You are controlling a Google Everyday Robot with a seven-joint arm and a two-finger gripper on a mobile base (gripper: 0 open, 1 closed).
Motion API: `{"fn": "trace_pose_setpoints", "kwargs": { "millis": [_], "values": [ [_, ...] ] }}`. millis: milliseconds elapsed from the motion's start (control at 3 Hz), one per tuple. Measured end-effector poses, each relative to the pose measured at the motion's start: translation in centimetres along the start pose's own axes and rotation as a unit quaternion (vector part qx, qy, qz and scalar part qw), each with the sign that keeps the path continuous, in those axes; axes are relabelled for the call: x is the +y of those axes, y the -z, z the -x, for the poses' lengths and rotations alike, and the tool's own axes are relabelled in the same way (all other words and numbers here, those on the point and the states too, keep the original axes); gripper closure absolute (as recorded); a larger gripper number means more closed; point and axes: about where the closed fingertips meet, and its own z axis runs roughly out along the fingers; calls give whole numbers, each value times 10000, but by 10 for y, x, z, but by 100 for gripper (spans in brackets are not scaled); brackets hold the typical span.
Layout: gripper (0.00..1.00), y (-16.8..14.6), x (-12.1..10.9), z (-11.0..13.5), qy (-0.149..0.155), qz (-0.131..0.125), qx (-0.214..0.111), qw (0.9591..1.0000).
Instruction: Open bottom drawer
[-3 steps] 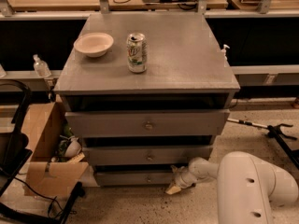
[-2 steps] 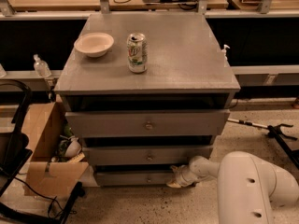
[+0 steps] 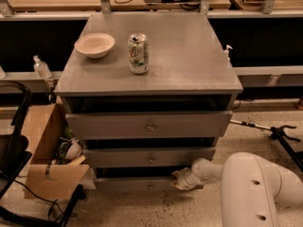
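The grey cabinet (image 3: 189,70) has three drawer fronts. The bottom drawer (image 3: 125,184) is the lowest and slimmest, with a small round knob (image 3: 150,186) at its centre, and stands slightly out from the frame. My gripper (image 3: 182,179) is at floor level, against the right part of the bottom drawer's front, just right of the knob. My white arm (image 3: 255,188) reaches in from the lower right. The middle drawer (image 3: 118,158) and the top drawer (image 3: 109,125) sit above it.
A green soda can (image 3: 138,53) and a pale bowl (image 3: 94,44) stand on the cabinet top. An open cardboard box (image 3: 45,145) with clutter sits on the floor to the left, beside a black frame (image 3: 14,150). A black stand (image 3: 284,134) lies at the right.
Almost nothing: my gripper stays at the right part of the bottom drawer's front, and the bottom drawer has slid out a little further.
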Motion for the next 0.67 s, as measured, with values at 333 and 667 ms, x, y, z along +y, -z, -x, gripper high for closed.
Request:
{"fn": "trace_pose_setpoints", "kwargs": {
  "millis": [333, 667],
  "values": [
    [100, 1, 0, 1, 0, 0, 0, 10000],
    [100, 1, 0, 1, 0, 0, 0, 10000]
  ]
}}
